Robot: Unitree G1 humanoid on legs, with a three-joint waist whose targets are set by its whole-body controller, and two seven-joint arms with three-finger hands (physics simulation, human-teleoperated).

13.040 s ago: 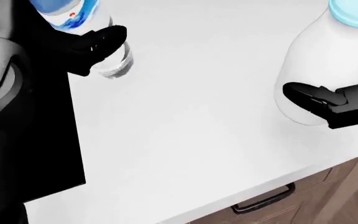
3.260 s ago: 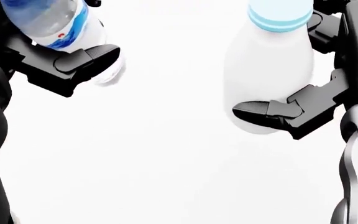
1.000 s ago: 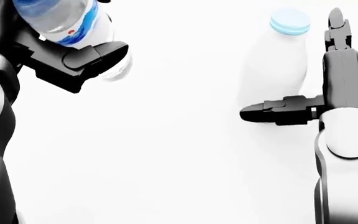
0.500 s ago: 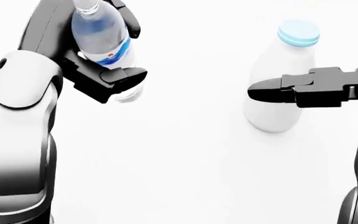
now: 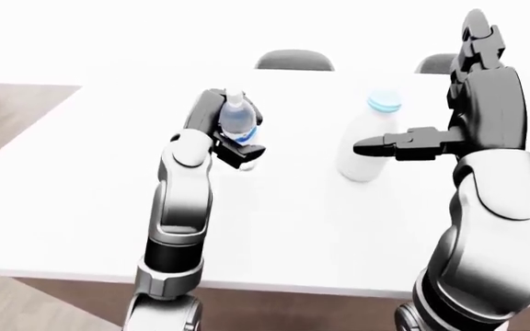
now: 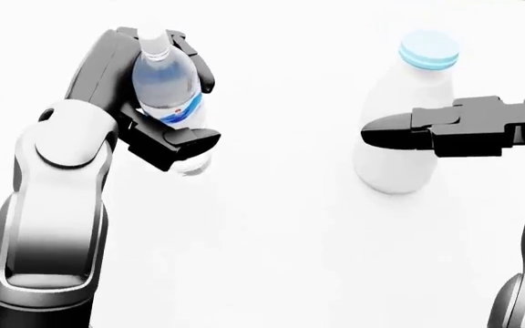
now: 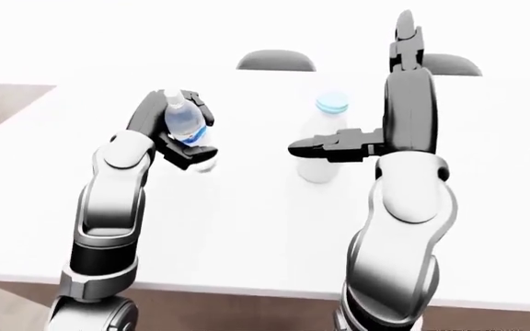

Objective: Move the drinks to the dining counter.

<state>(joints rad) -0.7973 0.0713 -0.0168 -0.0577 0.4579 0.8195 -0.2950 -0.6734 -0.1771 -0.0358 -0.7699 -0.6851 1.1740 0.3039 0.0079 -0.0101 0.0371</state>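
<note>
In the left-eye view, a clear water bottle (image 5: pixel 238 124) with a blue label and a pale cap stands upright in the left hand (image 5: pixel 229 135), whose dark fingers wrap round its middle; the bottle looks see-through, and whether its base touches the white dining counter (image 5: pixel 81 200) I cannot tell. Toward the right, a white milk bottle (image 5: pixel 368 141) with a light blue cap stands upright on the counter; its body is opaque, so its contents do not show. The right hand (image 5: pixel 449 131) is spread wide beside it, one finger pointing left across the bottle's body and another reaching straight up, with nothing clasped. Two grey chair backs (image 5: pixel 293 61) show past the counter's top edge. In the head view, looking down, the water bottle (image 6: pixel 167 89) is gripped between fingers near its shoulder and a thumb (image 6: pixel 185 145) under its lower part, and its base sits over the counter to the left. The milk bottle (image 6: pixel 406 123) stands at the right, and the right hand's single outstretched finger (image 6: pixel 399 133) crosses its middle. The right-eye view shows the same pair of drinks near each other but apart, the water bottle left of the milk bottle, and wooden flooring (image 7: pixel 3 103) at the left edge.
</note>
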